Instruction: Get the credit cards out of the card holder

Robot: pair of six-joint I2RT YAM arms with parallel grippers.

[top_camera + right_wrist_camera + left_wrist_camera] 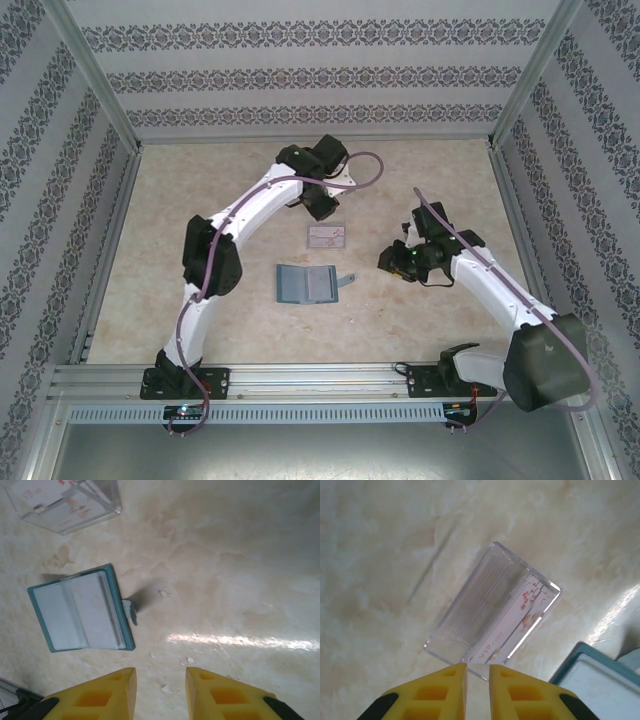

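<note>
Right wrist view: teal card holder (80,611) lies open flat, pale inside.

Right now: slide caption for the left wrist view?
Left gripper, jaws narrowly parted and empty, over the edge of a clear tray holding a pale card; card holder at lower right.

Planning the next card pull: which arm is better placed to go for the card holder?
Probably the right arm: its open, empty jaws sit just beside the open card holder, on its tab side. The left arm has its jaws over the clear tray beyond the holder, barely parted.
</note>
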